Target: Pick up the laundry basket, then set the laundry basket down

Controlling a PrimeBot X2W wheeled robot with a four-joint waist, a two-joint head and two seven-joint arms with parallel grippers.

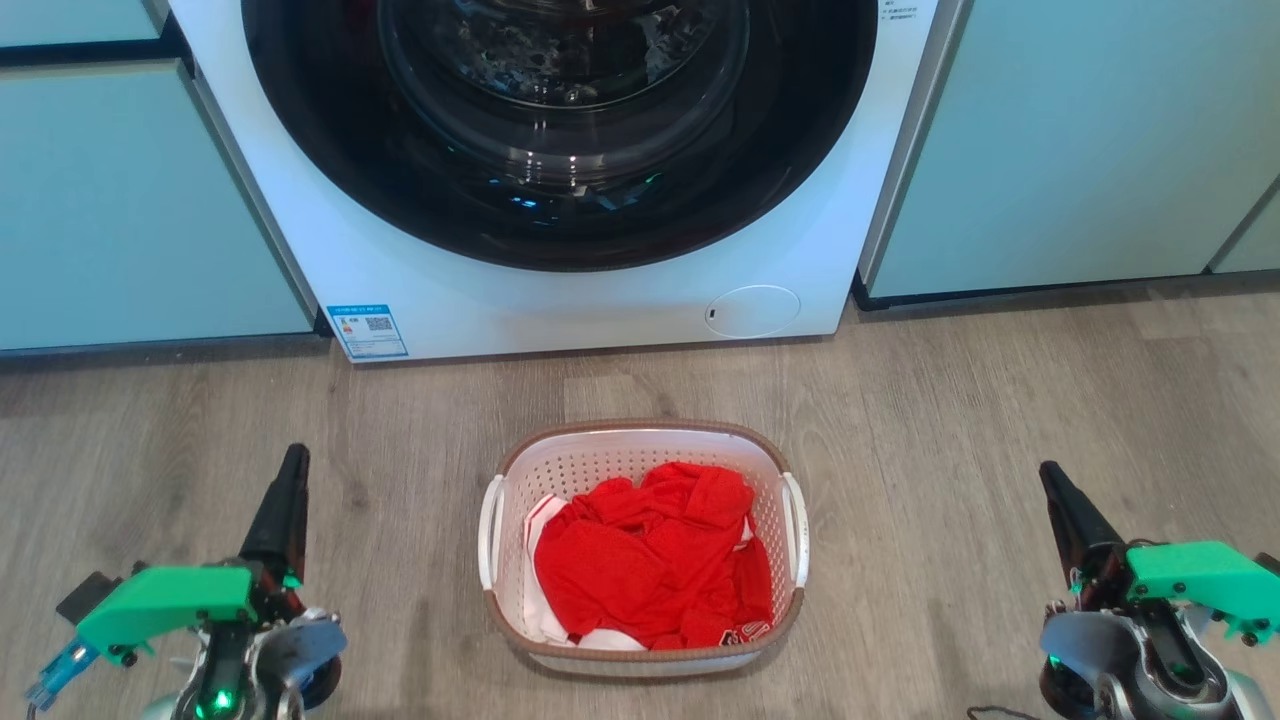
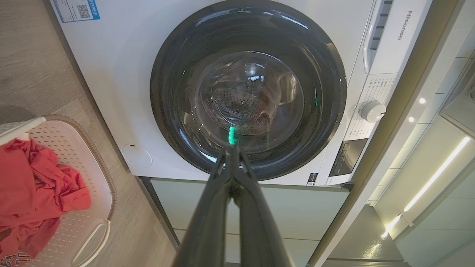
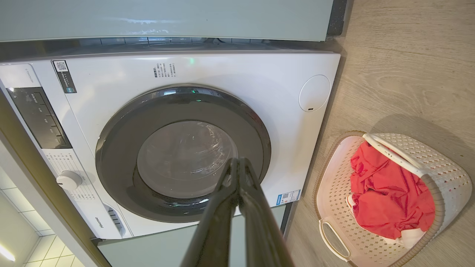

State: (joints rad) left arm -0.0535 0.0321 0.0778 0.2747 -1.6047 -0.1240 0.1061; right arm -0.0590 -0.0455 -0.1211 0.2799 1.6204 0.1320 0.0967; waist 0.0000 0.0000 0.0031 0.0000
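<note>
White perforated plastic under a brown rim: the laundry basket (image 1: 600,465) sits on the wood-look floor (image 1: 1000,420), near me and centred in front of the washer (image 1: 600,290), with a crumpled red garment (image 1: 650,560) inside. I see my left gripper (image 1: 293,465) low at the left and my right gripper (image 1: 1052,478) low at the right, each well apart from the basket. Both have their fingers pressed together, holding nothing.
</note>
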